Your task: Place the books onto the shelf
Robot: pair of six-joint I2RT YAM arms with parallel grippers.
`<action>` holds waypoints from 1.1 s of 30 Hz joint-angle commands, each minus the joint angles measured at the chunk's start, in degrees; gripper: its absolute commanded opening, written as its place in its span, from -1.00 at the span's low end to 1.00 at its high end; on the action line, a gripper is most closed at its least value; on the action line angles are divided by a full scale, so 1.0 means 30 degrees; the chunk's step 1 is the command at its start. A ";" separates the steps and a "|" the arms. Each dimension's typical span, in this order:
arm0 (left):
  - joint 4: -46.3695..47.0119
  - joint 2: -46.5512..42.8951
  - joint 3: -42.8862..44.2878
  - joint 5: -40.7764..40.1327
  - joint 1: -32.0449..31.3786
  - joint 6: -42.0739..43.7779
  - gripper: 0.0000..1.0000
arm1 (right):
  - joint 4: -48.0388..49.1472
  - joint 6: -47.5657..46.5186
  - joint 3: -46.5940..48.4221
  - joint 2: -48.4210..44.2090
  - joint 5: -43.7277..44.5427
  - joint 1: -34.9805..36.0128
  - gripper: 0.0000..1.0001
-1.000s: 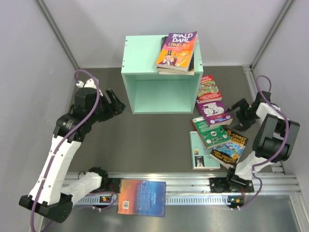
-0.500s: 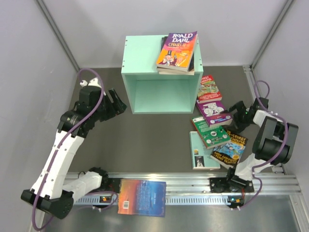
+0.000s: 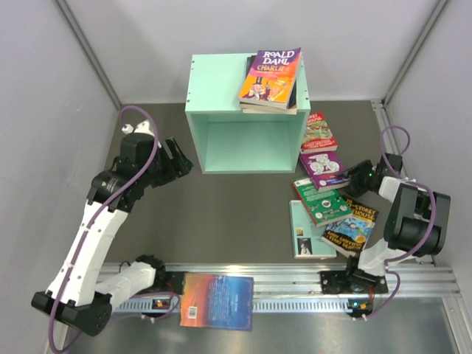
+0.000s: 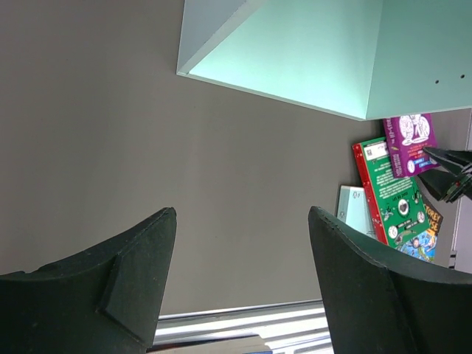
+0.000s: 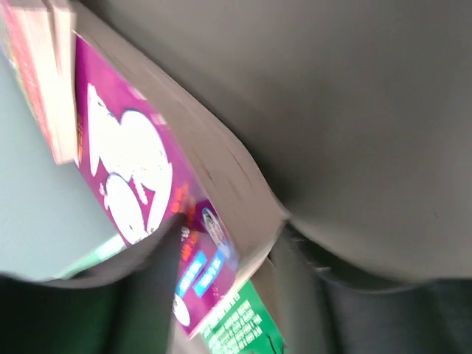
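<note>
Books point(image 3: 271, 77) lay stacked atop the shelf point(image 3: 217, 85); others were spread on the tabletop point(image 3: 236, 206) to its right. My left end effector point(image 3: 179, 157) hung spread beside the shelf. My right end effector point(image 3: 351, 175) straddled the purple book point(image 5: 140, 177) at its corner (blur hid whether it pinched).

table top point(image 3: 243, 214): dark grey-brown, matte
front rail point(image 3: 295, 280): slotted aluminium, 6 o'clock edge, runs left to right
side rail point(image 3: 379, 118): aluminium, 2 o'clock, against the right panel
walls point(image 3: 243, 37): pale grey panels at 9, 12, 3 o'clock
corner struts point(image 3: 88, 51): grey metal, 11 and 1 o'clock
metal sheet point(image 3: 413, 332): grey, 5 o'clock, nearer than the front rail
</note>
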 commanded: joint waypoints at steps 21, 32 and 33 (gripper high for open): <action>0.0115 -0.0775 -0.0439 0.0497 -0.0008 0.0113 0.53 | -0.1203 0.2716 0.7897 -0.5747 0.3653 0.1771 -1.00; 0.0965 -0.0129 -0.0555 0.1669 -0.0008 0.0055 0.50 | -0.4369 0.3069 2.1548 -0.3963 0.5528 0.4466 -1.00; 0.1052 -0.0101 -0.0614 0.1756 -0.0008 0.0084 0.50 | -0.4545 0.3011 2.2428 -0.3729 0.5647 0.4670 -1.00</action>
